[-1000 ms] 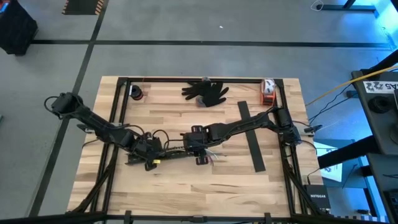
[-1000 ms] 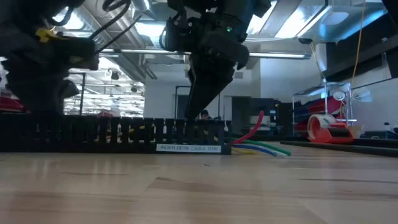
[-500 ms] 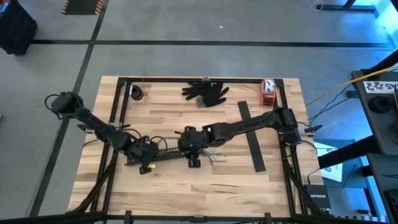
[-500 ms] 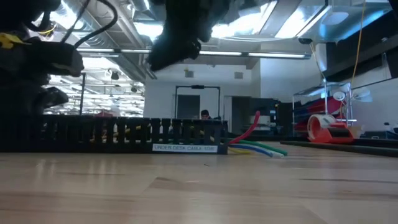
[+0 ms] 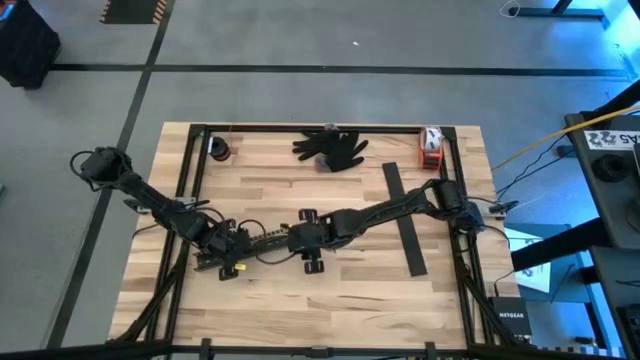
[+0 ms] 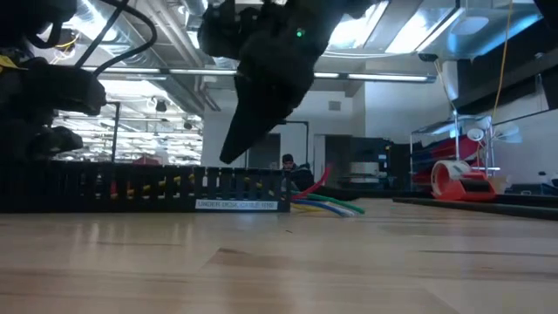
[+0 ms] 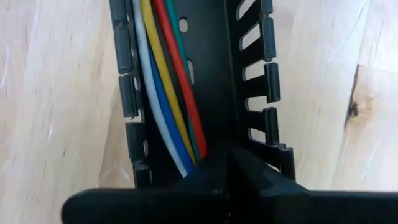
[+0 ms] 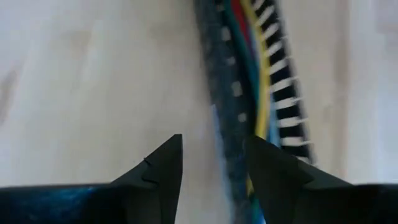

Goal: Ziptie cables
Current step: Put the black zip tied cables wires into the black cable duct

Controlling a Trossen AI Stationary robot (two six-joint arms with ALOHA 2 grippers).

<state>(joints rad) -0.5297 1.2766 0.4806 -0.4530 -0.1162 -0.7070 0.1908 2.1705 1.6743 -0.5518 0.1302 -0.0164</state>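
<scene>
Nearest the table's [image 5: 300,300] front edge lies one black slotted channel [image 5: 262,245], and the cables [image 7: 166,93] run along inside it — the left wrist view counts six: white, blue, yellow, dark, red, green. The left gripper [image 5: 228,258] sits at the channel's left end, fingers closed tight against it. The right gripper [image 5: 312,240] hovers over the channel's right end, jaws parted and empty. Only the low view shows the coloured ends [image 6: 327,202] spilling out. Farther back lies one black strip [image 5: 403,218]; at the far edge, a pair of black gloves [image 5: 332,148].
</scene>
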